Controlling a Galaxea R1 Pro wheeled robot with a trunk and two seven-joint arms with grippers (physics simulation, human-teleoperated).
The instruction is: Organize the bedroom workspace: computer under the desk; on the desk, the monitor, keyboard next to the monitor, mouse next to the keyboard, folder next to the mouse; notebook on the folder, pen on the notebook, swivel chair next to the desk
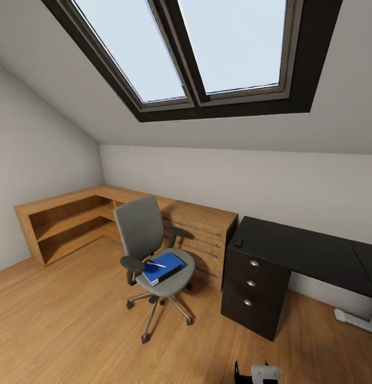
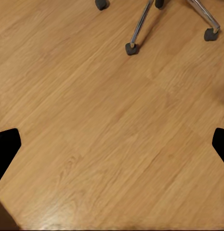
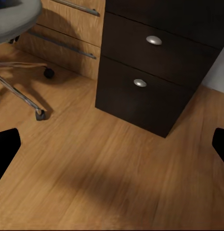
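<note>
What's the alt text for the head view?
A grey swivel chair stands on a wooden floor, with a blue folder and a thin whitish pen on its seat. To its right is a black desk with a three-knob drawer unit.

Legible text: none.
No lettering, brand, number or sign readable on folder (image 1: 163, 268), drawer unit (image 1: 254, 290) or wooden chest (image 1: 203, 234); all surfaces plain.
</note>
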